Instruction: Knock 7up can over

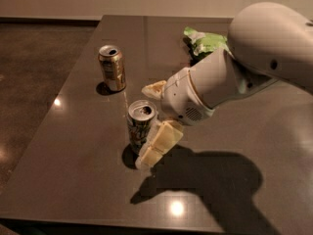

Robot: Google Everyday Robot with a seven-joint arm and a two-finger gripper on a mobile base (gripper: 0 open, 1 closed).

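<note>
The 7up can (139, 129), silver-white with green lettering and an open top, stands upright on the dark table (73, 146) near the front left. My gripper (148, 125) has come in from the right and is open. Its near finger (159, 143) is in front of the can's right side, pointing down to the left. Its far finger (154, 88) shows just behind the can. The can sits between the two fingers.
A gold-brown can (112, 67) stands upright behind and to the left of the 7up can. A green chip bag (205, 42) lies at the back, partly hidden by my arm (230, 77). The table's left edge and front edge are some way from the 7up can.
</note>
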